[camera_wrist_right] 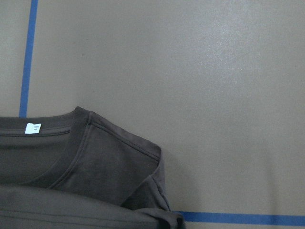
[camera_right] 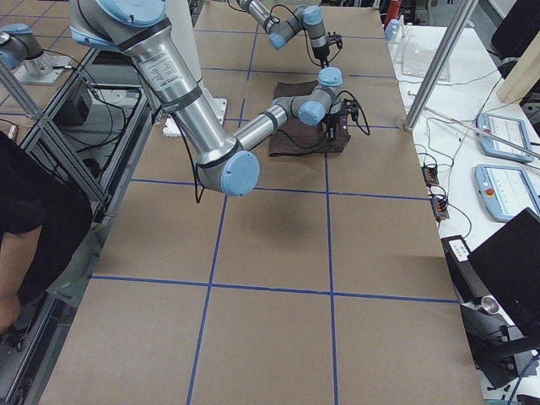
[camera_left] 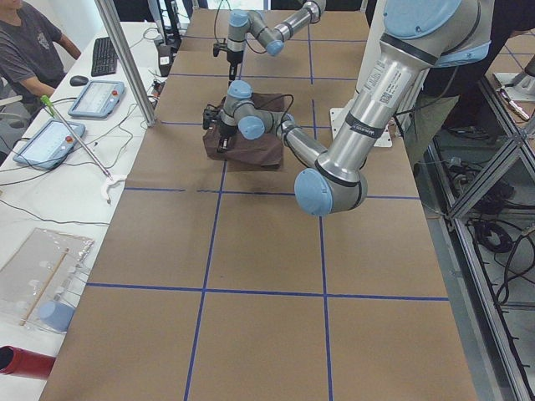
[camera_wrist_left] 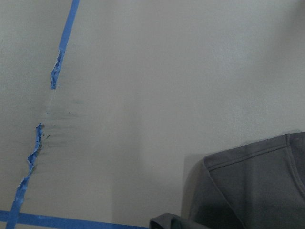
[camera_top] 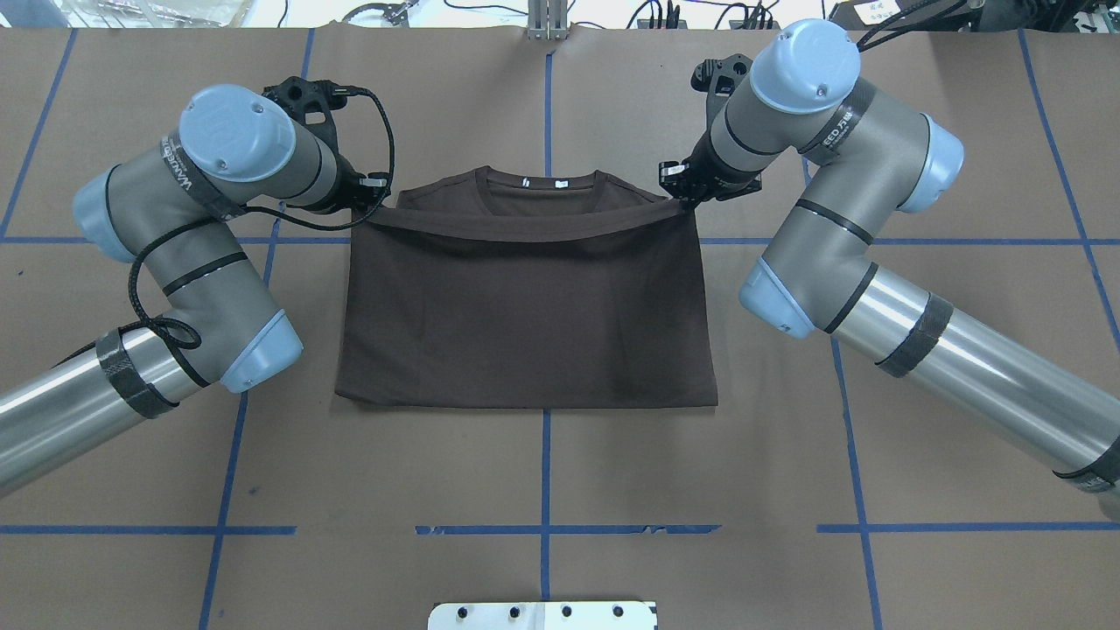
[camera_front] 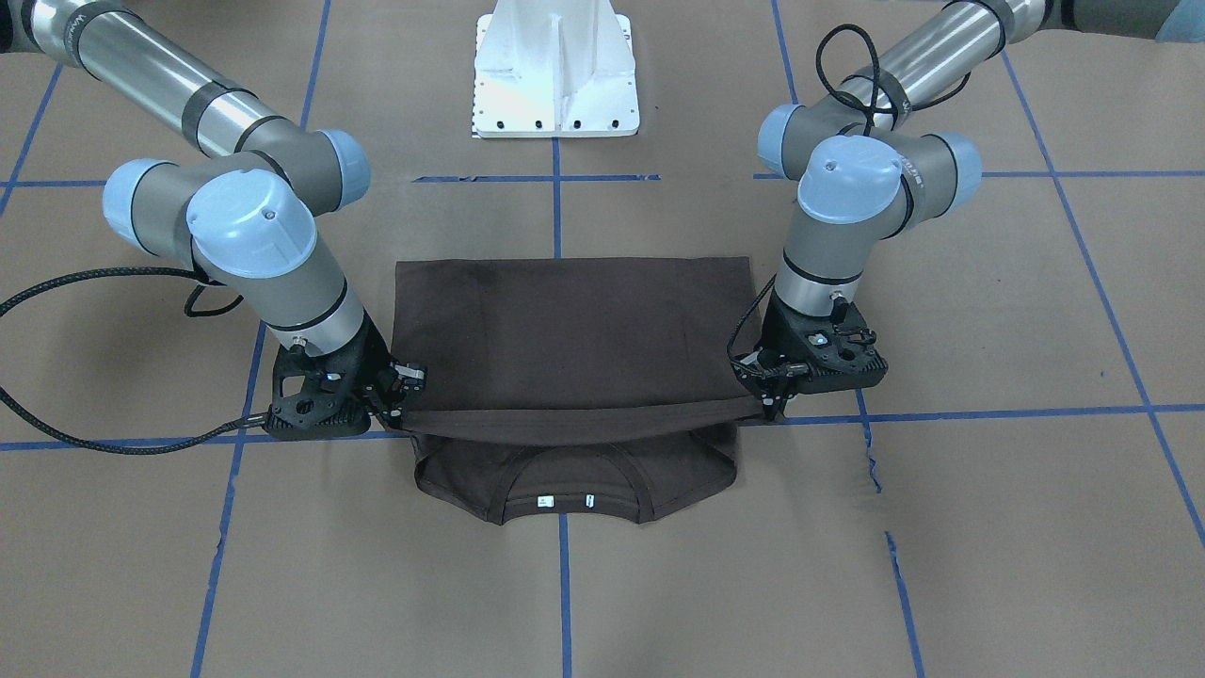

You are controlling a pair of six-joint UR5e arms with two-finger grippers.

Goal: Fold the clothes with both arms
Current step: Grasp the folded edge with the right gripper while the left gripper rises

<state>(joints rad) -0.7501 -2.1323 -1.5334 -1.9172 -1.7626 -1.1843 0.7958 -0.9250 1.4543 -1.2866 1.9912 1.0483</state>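
Though folded, smooth matte rectangular T-shirt (camera_top: 525,315)

Left grey-metal jointed arm with light-blue joint caps (camera_top: 201,262): reaches in from its side, elbow bent, wrist pointing down. Left black two-finger gripper (camera_front: 770,401): low near the table, fingers clamped on one end of the raised edge of the dark brown T-shirt (camera_top: 525,315). Right grey-metal jointed arm (camera_top: 836,254): mirrored pose. Right black two-finger gripper (camera_front: 397,412): clamped on the opposite end. Both grippers at about the same height, edge taut between them.
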